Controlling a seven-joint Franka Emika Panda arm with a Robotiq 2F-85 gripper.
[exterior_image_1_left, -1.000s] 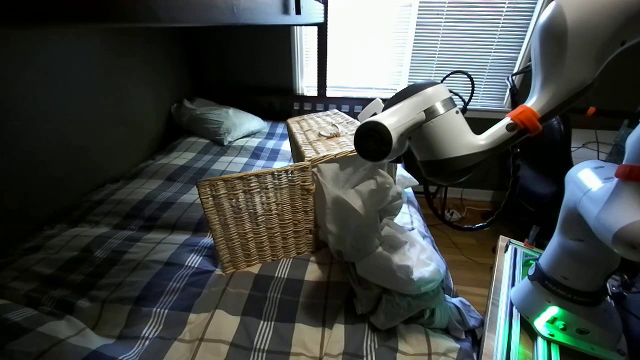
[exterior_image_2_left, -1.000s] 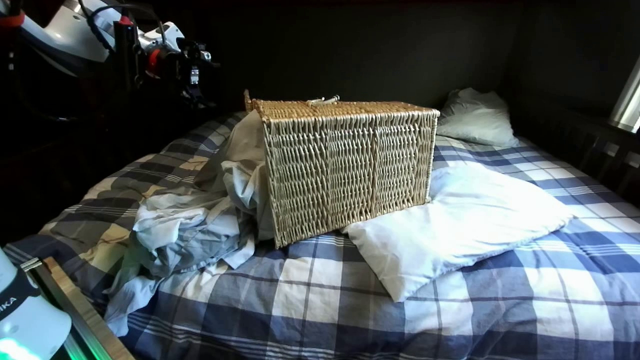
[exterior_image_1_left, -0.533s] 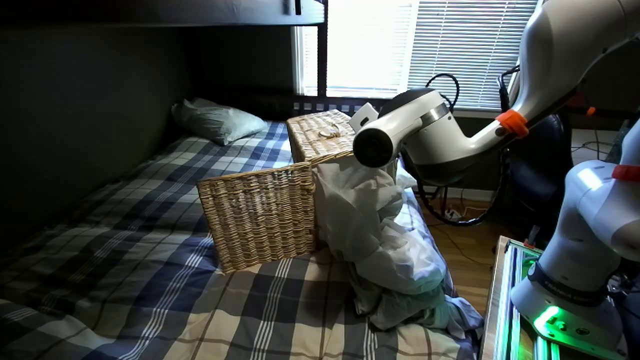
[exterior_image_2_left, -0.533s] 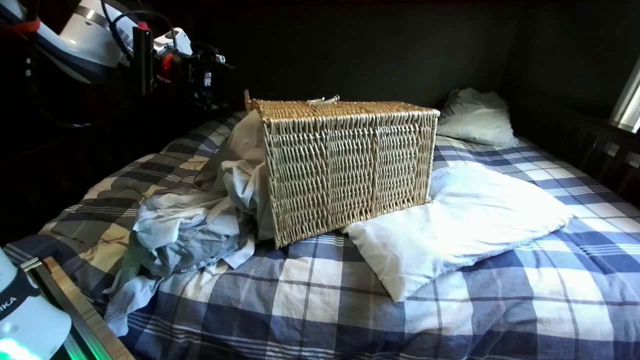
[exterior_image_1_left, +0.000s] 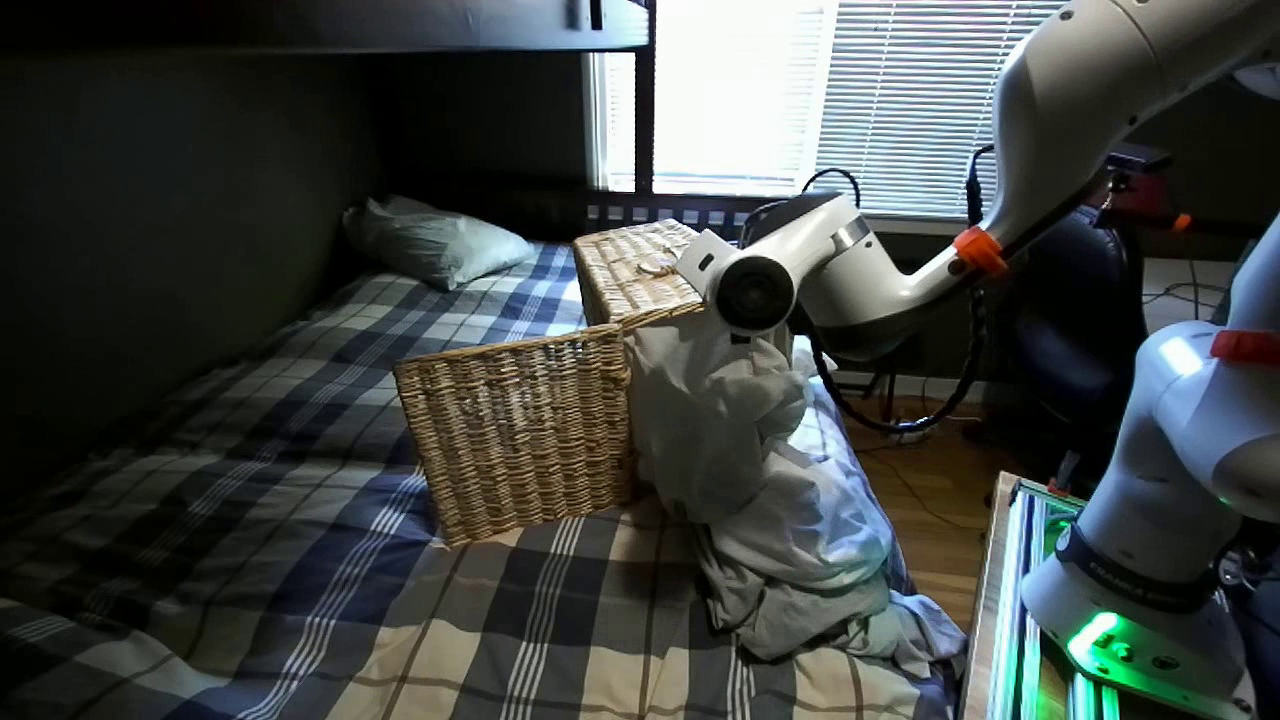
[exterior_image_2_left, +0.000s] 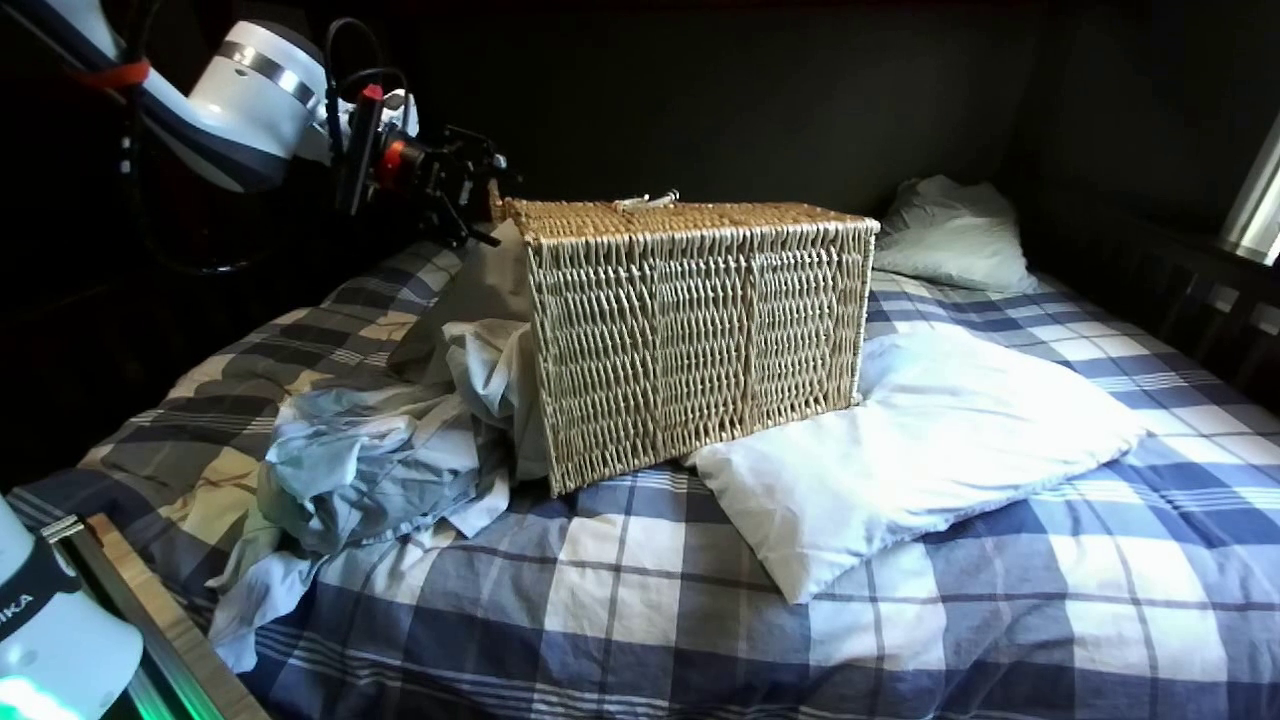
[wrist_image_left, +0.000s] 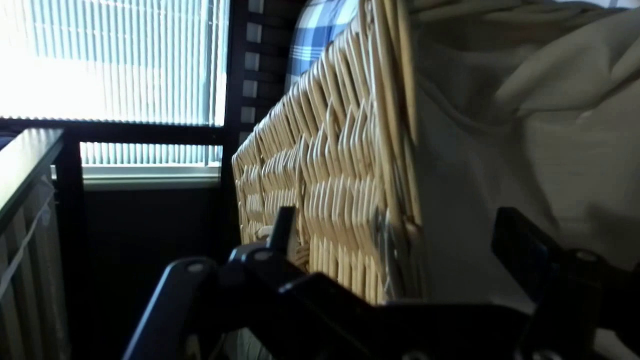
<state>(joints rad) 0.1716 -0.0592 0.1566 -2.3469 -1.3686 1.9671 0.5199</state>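
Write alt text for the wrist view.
Open black gripper in front of the near edge of a wicker basket; pale cloth shows to the right of that edge. A bright window with blinds fills the upper left.

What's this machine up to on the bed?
A robot arm has its hand open by the edge of a basket on the bed. Nothing is in its grip, and whether hand and basket touch is hard to tell. The basket lies on its side, lid open, with pale cloth spilling from its mouth onto the bed.
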